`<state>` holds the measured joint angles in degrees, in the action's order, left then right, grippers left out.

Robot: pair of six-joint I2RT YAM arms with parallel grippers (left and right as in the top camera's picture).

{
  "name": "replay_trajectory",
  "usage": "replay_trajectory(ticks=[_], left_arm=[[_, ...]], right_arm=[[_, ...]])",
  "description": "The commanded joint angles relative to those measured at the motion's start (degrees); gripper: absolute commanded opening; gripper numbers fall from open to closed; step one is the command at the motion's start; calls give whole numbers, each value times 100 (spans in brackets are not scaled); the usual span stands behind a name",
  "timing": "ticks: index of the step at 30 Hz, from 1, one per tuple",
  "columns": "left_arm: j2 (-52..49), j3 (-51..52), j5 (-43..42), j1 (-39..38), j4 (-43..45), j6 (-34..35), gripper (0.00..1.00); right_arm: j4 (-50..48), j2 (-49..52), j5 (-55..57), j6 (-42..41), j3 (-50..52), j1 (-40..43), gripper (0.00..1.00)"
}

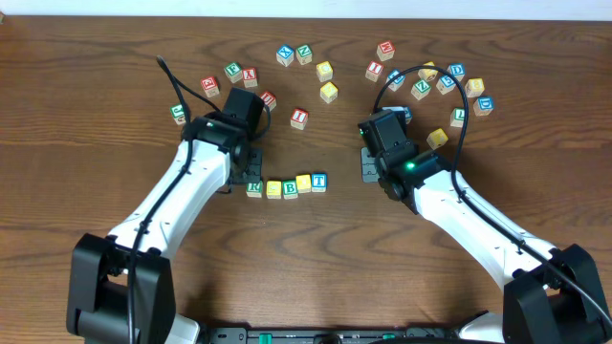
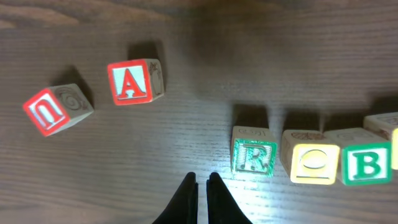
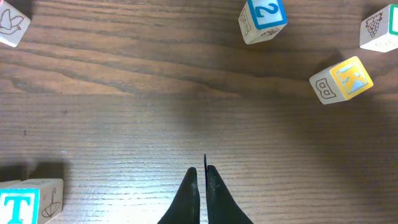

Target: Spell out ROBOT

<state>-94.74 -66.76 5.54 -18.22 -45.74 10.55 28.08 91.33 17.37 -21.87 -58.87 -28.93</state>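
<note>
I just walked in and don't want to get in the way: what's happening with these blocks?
ROBOT is being spelled with letter cubes. Five sit in a row on the table: R cube, yellow cube, B cube, second yellow cube, T cube. Nothing is held: the left gripper is shut near the R cube, the right gripper shut over bare wood. Spare cubes lie scattered beyond.

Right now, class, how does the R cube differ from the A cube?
The R cube has a green letter; the A cube has a red one. The R cube starts a row, close beside a yellow-faced cube; the A cube sits apart from that row. Both are small wooden cubes on the table.
</note>
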Motion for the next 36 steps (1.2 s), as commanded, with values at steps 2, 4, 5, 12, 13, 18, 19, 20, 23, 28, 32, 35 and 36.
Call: replay_trajectory(ticks=[2, 4, 5, 12, 13, 18, 19, 20, 23, 28, 32, 35, 36], left_arm=[[44, 498, 94, 20, 289, 72, 7], [44, 621, 94, 20, 420, 72, 7], [44, 658, 92, 20, 474, 74, 7], [44, 671, 92, 17, 549, 74, 7], [44, 671, 92, 17, 560, 74, 7], [44, 673, 92, 17, 603, 72, 8], [44, 684, 92, 17, 614, 72, 8], [44, 708, 92, 17, 632, 72, 7], [44, 866, 92, 17, 761, 72, 8], [44, 1154, 90, 17, 1032, 70, 7], [46, 1154, 87, 17, 1071, 70, 7], [46, 1156, -136, 17, 1099, 63, 7], [46, 1156, -232, 17, 1128, 22, 7]], right_arm=[[26, -109, 28, -33, -107, 33, 1], [26, -109, 28, -33, -107, 33, 1], [24, -109, 28, -33, -107, 35, 1], [59, -109, 28, -33, -107, 35, 1], [66, -109, 28, -33, -107, 35, 1], [68, -109, 28, -35, -107, 35, 1], [68, -109, 28, -35, -107, 35, 1], [74, -109, 28, -33, -107, 35, 1], [94, -109, 28, -35, -107, 35, 1], [90, -109, 28, -35, -107, 35, 1], [90, -109, 31, -35, -107, 37, 1], [92, -109, 28, -35, -107, 35, 1], [90, -109, 31, -35, -107, 35, 1]])
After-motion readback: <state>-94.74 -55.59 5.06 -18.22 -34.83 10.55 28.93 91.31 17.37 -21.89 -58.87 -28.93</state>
